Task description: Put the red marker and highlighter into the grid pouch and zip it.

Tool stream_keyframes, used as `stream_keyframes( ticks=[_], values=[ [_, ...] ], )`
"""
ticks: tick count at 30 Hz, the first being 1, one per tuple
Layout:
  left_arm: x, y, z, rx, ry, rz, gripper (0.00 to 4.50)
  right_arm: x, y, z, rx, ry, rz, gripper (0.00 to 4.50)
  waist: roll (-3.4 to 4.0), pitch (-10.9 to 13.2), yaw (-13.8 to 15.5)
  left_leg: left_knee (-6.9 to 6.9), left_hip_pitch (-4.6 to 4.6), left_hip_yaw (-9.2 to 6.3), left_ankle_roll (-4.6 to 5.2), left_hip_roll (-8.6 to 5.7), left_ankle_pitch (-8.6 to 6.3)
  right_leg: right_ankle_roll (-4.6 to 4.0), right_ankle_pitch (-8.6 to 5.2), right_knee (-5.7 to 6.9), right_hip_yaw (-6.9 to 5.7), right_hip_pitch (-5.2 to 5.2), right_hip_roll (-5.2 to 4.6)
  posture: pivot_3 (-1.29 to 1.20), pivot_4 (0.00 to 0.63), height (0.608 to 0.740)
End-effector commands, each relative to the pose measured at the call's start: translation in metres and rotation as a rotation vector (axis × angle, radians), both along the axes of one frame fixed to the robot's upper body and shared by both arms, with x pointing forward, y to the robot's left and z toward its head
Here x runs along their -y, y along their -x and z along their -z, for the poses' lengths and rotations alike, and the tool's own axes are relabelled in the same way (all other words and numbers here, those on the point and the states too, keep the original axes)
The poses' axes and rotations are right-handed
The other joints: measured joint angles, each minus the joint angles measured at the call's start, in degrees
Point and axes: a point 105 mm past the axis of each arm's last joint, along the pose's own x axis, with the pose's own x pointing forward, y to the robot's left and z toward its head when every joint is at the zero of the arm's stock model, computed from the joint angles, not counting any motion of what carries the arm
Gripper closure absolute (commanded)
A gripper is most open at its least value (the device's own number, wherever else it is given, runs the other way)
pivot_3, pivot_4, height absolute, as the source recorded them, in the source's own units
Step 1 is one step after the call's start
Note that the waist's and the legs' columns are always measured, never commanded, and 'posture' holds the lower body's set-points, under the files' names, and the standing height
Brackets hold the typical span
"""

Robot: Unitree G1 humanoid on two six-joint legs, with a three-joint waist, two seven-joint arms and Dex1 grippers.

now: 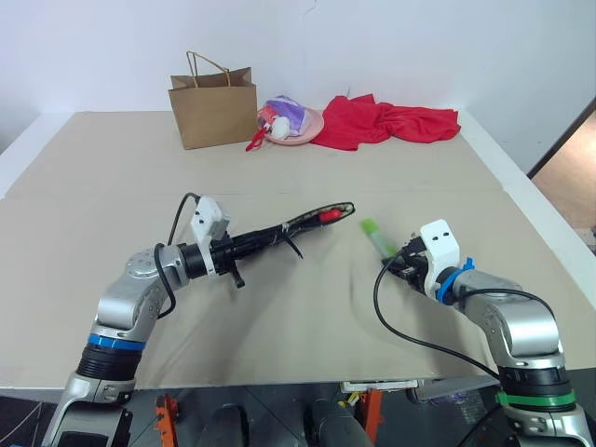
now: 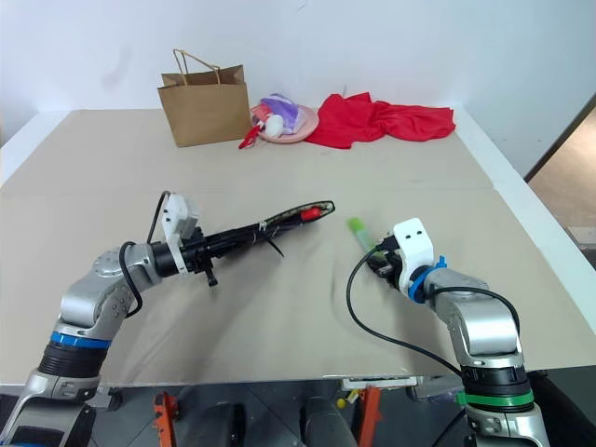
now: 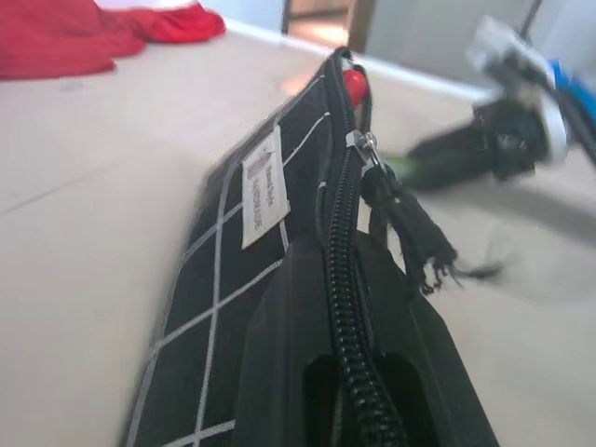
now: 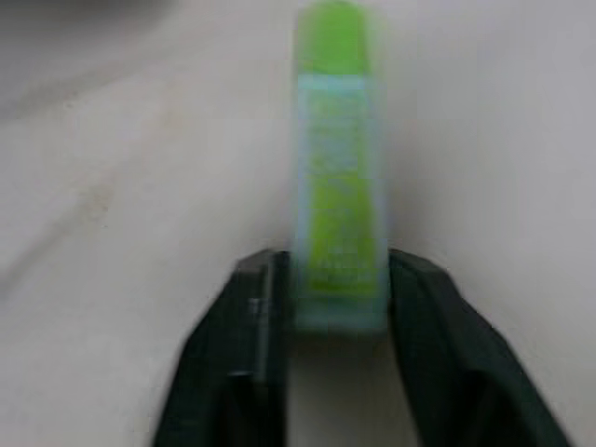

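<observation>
Highlighter (image 4: 340,177) is pinched at its near end between the right fingers (image 4: 326,307), one pad on each side of the barrel, with the bright green cap at the far end. Its long axis runs near to far, tilted slightly to the left, and it lies on or just above the bench (image 1: 279,307), right of centre; which cannot be told.

Pouch (image 3: 251,270) is clamped at its near zipper end by the left fingers (image 3: 354,372), which are pressed together on the fabric. It is held edge-up and clear of the bench, its long axis running out to the right and far, with the open mouth at that end. The marker (image 1: 328,215) shows red in the mouth, already inside.

For the step in hand, judged to be lifting the highlighter and feeding it in, the grip is best kept square on the barrel so the pen does not swivel. The cap end should be aimed along the pouch's axis into the opening, beside the marker, with the pouch kept steady.
</observation>
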Motion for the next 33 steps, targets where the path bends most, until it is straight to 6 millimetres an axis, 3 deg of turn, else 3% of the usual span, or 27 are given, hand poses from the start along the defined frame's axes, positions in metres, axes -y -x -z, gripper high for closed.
stream_keyframes(
  ticks=[1, 5, 7, 9, 12, 14, 33],
  values=[
    [0.004, 0.006, -0.001, 0.073, -0.059, 0.045, 4.5, -0.002, -0.007, -0.06, 0.248, 0.047, -0.087, 3.41, 0.01, 0.0, 0.0, -0.01, 0.0, 0.03, 0.0, 0.0, 0.0, 0.0, 0.0, 0.0, 0.03, -0.02, 0.0, 0.0, 0.15, 0.74],
    [0.005, 0.005, -0.001, 0.082, -0.062, 0.052, 4.5, -0.01, 0.009, -0.109, 0.415, 0.132, -0.301, 3.41, 0.02, 0.0, 0.0, -0.01, 0.0, 0.03, 0.0, 0.01, 0.0, 0.0, 0.0, -0.01, 0.01, -0.01, 0.0, 0.0, 0.15, 0.74],
    [0.005, 0.005, -0.001, 0.085, -0.061, 0.054, 4.5, -0.016, 0.023, -0.127, 0.445, 0.156, -0.426, 3.41, 0.01, 0.0, 0.1, -0.04, -0.01, 0.01, 0.01, 0.01, -0.01, 0.02, -0.03, -0.03, -0.02, -0.01, 0.0, 0.0, 0.15, 0.74],
    [0.006, 0.005, -0.001, 0.087, -0.06, 0.057, 4.5, -0.025, 0.041, -0.133, 0.411, 0.156, -0.551, 3.41, 0.01, 0.0, 0.1, -0.05, -0.02, -0.02, 0.03, 0.01, -0.02, 0.01, -0.07, -0.04, -0.04, 0.0, 0.0, 0.0, 0.15, 0.74],
    [0.007, 0.006, -0.002, 0.09, -0.057, 0.06, 4.5, -0.031, 0.074, -0.118, 0.265, 0.246, -0.754, 3.41, 0.01, 0.0, 0.2, -0.06, -0.02, -0.07, 0.06, 0.02, -0.05, -0.01, -0.1, -0.05, -0.06, 0.02, 0.0, 0.0, 0.15, 0.74],
    [0.008, 0.006, -0.002, 0.091, -0.054, 0.061, 4.5, -0.028, 0.081, -0.112, 0.214, 0.297, -0.795, 3.41, -0.01, 0.1, 0.2, -0.05, -0.04, -0.12, 0.07, 0.0, -0.06, 0.0, -0.15, -0.06, -0.14, 0.04, -0.03, 0.0, 0.15, 0.74],
    [0.01, 0.006, -0.003, 0.1, -0.051, 0.068, 4.5, -0.025, 0.051, -0.077, 0.138, 0.377, -0.791, 3.41, -0.05, 0.1, 0.1, 0.0, 0.02, 0.02, 0.01, 0.02, -0.03, 0.02, -0.08, -0.04, -0.01, 0.02, -0.03, 0.0, 0.15, 0.74]
  ],
)
